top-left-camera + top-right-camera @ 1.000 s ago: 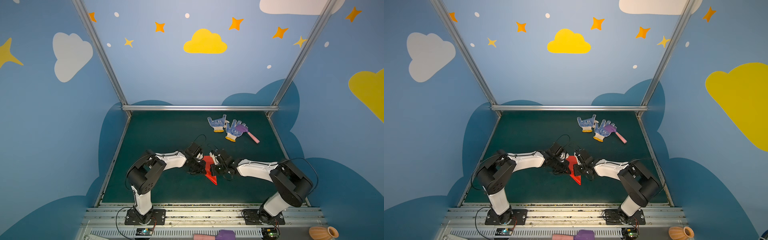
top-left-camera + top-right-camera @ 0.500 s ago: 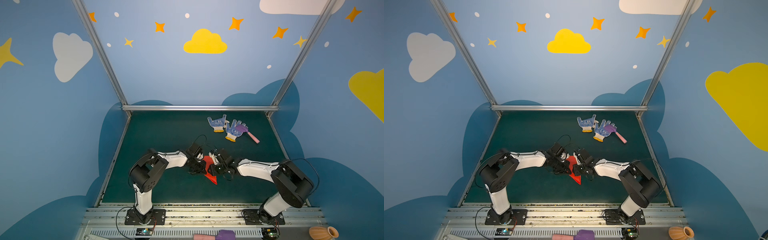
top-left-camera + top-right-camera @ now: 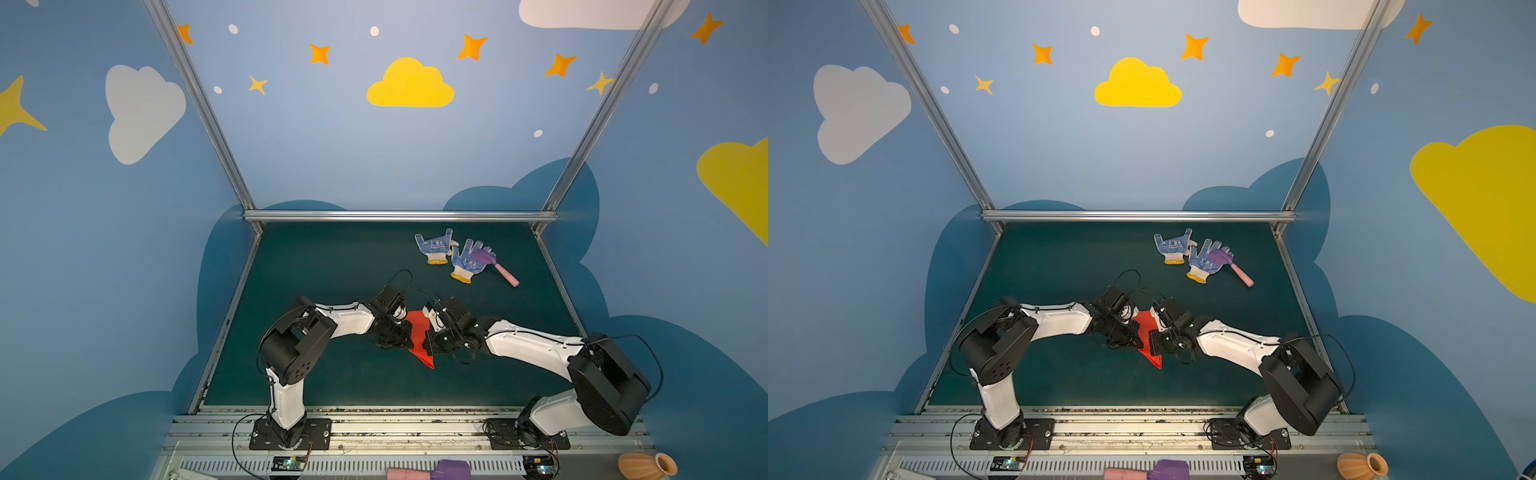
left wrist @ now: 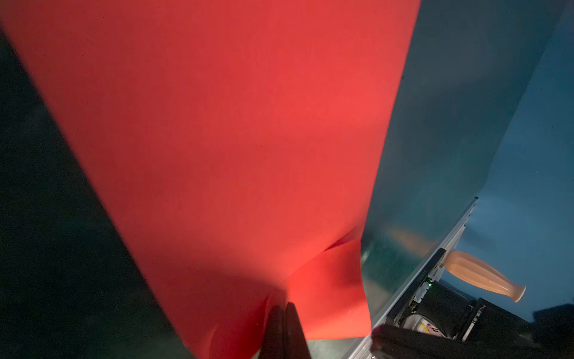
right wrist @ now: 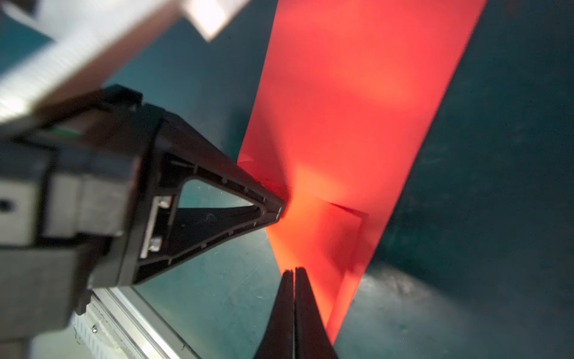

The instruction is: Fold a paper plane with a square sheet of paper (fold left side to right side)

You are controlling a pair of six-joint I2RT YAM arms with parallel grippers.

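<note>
— Where's your red paper (image 3: pixel 415 330)?
— Front middle of the dark green mat (image 3: pixel 332 266), between both arms, blue cloud-painted walls (image 3: pixel 291 145) around
— Your claws?
— Left gripper (image 4: pixel 283 306) pinches its edge; right gripper (image 5: pixel 293 270) closed, fingers together against it

Saw thin red paper (image 4: pixel 236 140), matt and smooth, glowing faintly where lit, with soft creases. Noted a dark green worktop (image 3: pixel 332 270), matt and finely grainy. Found ribbed black plastic, dull in finish, on the jaws of the left gripper (image 5: pixel 281 213). Made out smooth white plastic shells on the left arm (image 3: pixel 345 322) and right arm (image 3: pixel 528 345), brushed metal with a satin sheen on the frame rail (image 3: pixel 399 215), knitted white cloth with blue dots on the gloves (image 3: pixel 434 249), and a smooth peach vase (image 4: pixel 484 276), softly shiny, material unclear
</note>
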